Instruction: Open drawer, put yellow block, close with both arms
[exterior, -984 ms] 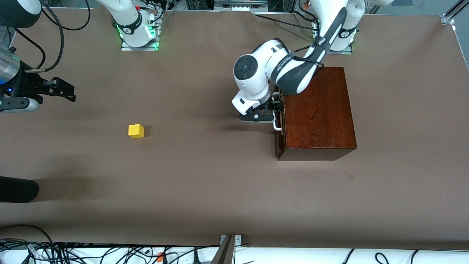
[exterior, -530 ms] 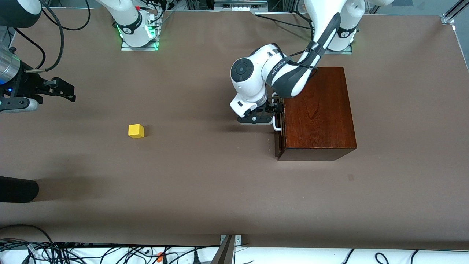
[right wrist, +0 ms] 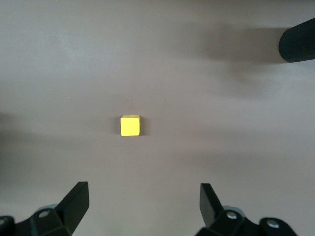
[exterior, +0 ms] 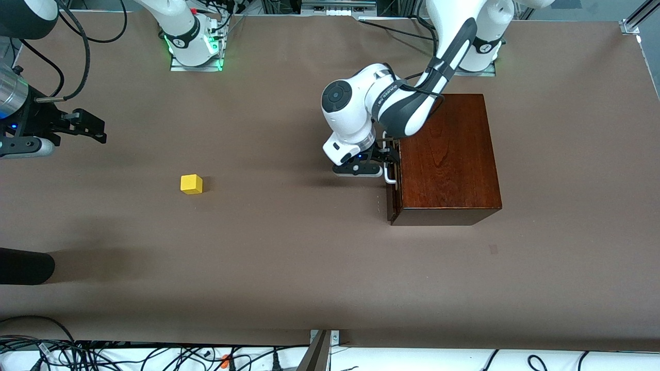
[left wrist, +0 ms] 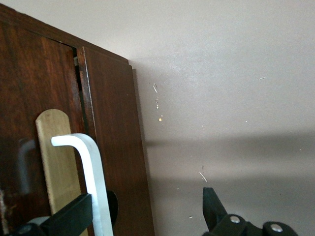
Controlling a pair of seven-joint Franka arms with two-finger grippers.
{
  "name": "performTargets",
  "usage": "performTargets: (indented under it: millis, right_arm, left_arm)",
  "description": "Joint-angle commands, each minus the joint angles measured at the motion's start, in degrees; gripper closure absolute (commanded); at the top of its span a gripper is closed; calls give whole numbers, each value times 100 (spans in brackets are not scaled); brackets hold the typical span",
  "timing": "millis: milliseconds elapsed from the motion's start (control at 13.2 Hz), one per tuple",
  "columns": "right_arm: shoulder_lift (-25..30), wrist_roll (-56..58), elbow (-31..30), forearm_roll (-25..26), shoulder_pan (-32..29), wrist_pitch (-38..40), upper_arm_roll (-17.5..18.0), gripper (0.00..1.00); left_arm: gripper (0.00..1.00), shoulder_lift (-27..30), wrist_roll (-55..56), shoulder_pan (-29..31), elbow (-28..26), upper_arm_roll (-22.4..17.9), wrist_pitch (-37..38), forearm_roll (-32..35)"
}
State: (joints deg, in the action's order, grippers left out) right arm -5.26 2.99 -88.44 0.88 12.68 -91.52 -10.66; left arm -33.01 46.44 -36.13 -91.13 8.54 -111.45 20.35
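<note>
The reddish-brown wooden box [exterior: 446,154] stands toward the left arm's end of the table. Its drawer's dark front [exterior: 391,202] sits nearly flush with the box. The white loop handle [exterior: 390,176] also shows in the left wrist view [left wrist: 91,179]. My left gripper [exterior: 384,158] is open at the handle; in its wrist view [left wrist: 145,209] one finger [left wrist: 69,219] lies against the handle and the other stands clear. The yellow block [exterior: 191,184] lies on the table toward the right arm's end. My right gripper [exterior: 90,126] is open and empty above the table, the block [right wrist: 130,125] below it between its fingers [right wrist: 142,201].
A black rounded object [exterior: 26,265] juts in at the table's edge at the right arm's end, nearer to the front camera than the block; it also shows in the right wrist view [right wrist: 298,46]. Cables lie along the table's near edge.
The left arm's wrist and elbow have shifted slightly toward the right arm's end while its gripper stays at the handle. The drawer, the block and the right arm have not moved.
</note>
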Motion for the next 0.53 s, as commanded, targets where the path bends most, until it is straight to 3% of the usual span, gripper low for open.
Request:
performTargets:
  millis: [0,454]
  right_arm:
    - [-18,70,90,0,-47,99,29,0]
    - [-19,70,90,0,-47,99,20,0]
  left_arm:
    - [0,-101,67,-78,113,-54,105,406]
    - [0,-171,663,-227,70,-10,369,427]
